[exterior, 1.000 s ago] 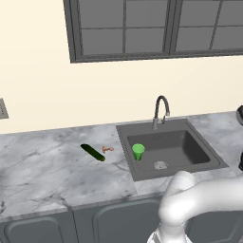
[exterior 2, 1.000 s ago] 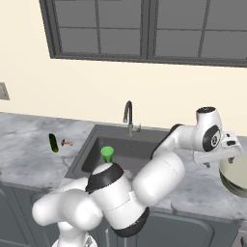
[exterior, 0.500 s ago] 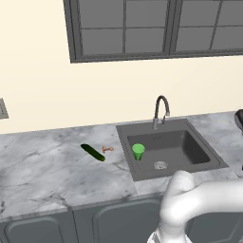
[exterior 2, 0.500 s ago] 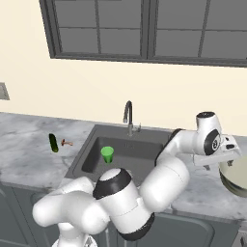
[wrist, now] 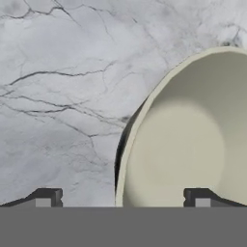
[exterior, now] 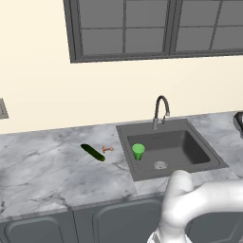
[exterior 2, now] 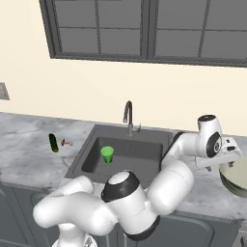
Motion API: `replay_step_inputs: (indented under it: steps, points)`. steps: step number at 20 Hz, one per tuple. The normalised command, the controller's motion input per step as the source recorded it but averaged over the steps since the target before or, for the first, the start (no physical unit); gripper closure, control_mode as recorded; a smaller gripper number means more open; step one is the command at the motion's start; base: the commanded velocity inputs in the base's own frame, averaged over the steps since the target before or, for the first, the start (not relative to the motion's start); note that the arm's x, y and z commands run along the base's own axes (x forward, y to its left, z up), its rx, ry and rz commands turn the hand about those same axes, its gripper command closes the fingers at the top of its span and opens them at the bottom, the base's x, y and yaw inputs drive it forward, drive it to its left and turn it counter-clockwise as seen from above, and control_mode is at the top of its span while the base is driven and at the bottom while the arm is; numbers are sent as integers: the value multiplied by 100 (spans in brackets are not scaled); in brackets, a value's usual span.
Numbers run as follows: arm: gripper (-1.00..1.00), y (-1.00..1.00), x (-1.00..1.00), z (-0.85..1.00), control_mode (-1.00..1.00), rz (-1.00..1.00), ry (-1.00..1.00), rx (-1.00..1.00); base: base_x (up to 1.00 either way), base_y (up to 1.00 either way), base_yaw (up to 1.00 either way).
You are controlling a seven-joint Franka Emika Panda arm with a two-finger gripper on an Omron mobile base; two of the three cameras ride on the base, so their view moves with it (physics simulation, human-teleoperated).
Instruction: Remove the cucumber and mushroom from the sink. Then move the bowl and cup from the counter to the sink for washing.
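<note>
Grey-white marbled stone surface [exterior: 42,175], with the end effector [wrist: 120,200] over the bowl at its right end.
Left to right: a slim dark green cucumber [exterior: 92,152] and a tiny orange-brown mushroom [exterior: 107,149] lie on the stone; a bright green tapered cup [exterior: 138,152] stands upright in the dark grey recessed sink [exterior: 190,149]; the wide pale beige bowl [wrist: 193,144] sits beneath the end effector, whose jaws are spread wide, straddling its rim and holding nothing.

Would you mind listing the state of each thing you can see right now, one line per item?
cucumber: lying on the counter, left of the sink.
mushroom: on the counter beside the cucumber.
cup: upright in the sink.
bowl: upright on the counter, not gripped.
gripper: open, over the bowl's rim.
faucet: no water running.
</note>
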Motion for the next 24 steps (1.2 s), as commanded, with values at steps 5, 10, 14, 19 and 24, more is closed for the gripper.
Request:
replay_step_inputs:
  steps: [5,10,14,19,24]
  points:
    - [-100,-14,18,-12,-100,0,0,0,0,0,0]
    - [-100,-13,12,-13,-100,0,0,0,0,0,0]
    - [-100,-10,6,-12,-100,0,0,0,0,0,0]
    - [-100,-3,0,-13,-100,0,-1,0,0,0,0]
    - [100,0,0,-16,-100,0,-3,0,0,0,0]
